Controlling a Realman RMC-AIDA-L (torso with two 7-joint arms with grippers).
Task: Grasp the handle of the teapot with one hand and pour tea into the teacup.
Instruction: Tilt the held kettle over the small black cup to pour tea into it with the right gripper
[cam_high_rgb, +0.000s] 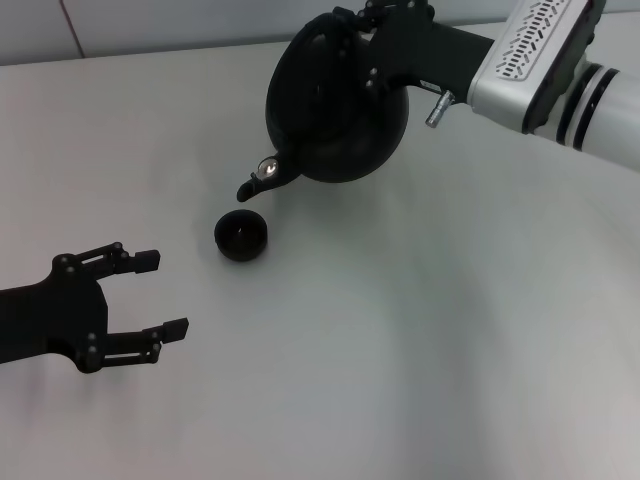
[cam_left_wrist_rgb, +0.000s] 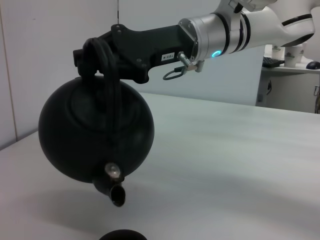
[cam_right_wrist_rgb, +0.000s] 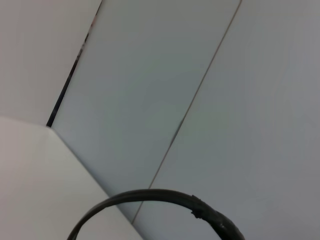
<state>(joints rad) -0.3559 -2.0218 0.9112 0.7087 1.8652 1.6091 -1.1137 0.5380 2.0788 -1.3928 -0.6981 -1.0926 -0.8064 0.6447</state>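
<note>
My right gripper (cam_high_rgb: 350, 30) is clamped on the arched handle (cam_left_wrist_rgb: 107, 65) of the teapot (cam_high_rgb: 335, 110), holding it lifted off the table (cam_high_rgb: 450, 320) and tipped forward. The spout (cam_high_rgb: 250, 187) points down, just above and beside the teacup (cam_high_rgb: 241, 236), which stands on the table. My left gripper (cam_high_rgb: 160, 295) rests near the table's left edge, jaws spread wide, holding nothing.

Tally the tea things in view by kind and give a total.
teapot: 1, tilted in the air, hanging by its handle from the right end effector
teacup: 1, on the table under the spout
Total: 2
</note>
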